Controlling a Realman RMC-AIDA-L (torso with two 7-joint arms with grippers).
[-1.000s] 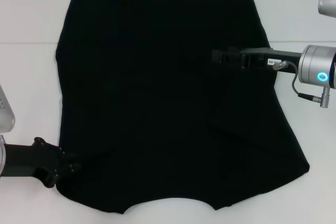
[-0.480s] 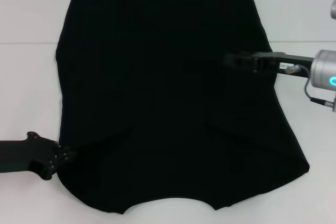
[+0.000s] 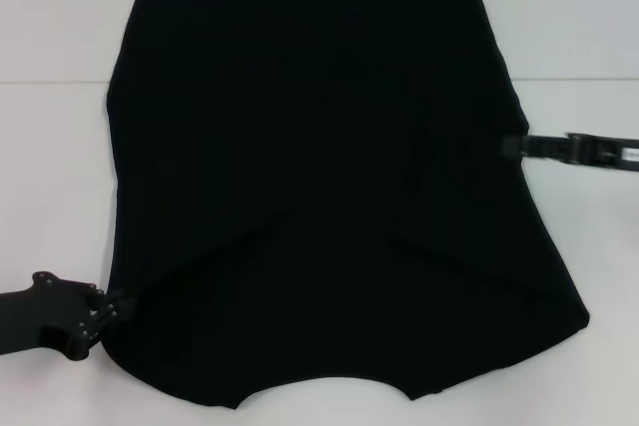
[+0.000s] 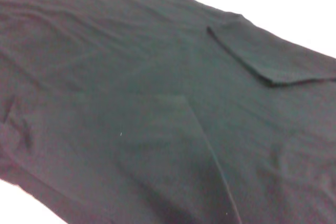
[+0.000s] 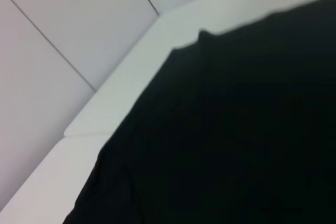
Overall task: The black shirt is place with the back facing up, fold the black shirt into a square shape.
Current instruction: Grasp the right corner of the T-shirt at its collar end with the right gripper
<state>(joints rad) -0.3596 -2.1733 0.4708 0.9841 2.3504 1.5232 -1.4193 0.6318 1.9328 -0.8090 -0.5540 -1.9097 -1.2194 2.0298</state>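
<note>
A: What has changed for you since a second ago?

B: Your right arm has pulled outward. Your right hand point(image 3: 511, 145) was over the middle of the shirt point(image 3: 319, 177) and now is above its right edge, with most of that arm gone from the head view. Your left hand point(image 3: 108, 308) has barely moved from the near left corner, still at the shirt's edge.

A: Where is the shirt?

B: It lies spread flat on the white bench point(image 3: 55, 147) and fills most of the head view, with the curved neckline nearest you. Its right sleeve is folded inward over the body; your left wrist view shows that flap lying flat on the cloth point(image 4: 157, 103), with a second crease beside it.

A: And your hands?

B: The left hand is nearly closed; whether the right one is parted or closed, I cannot tell. The left one touches the shirt's near left corner. The right one's tip is well above the right edge about halfway along.

A: The right wrist view?

B: Only the shirt point(image 5: 236, 140) against the bench point(image 5: 131, 82) and the wall behind.
</note>
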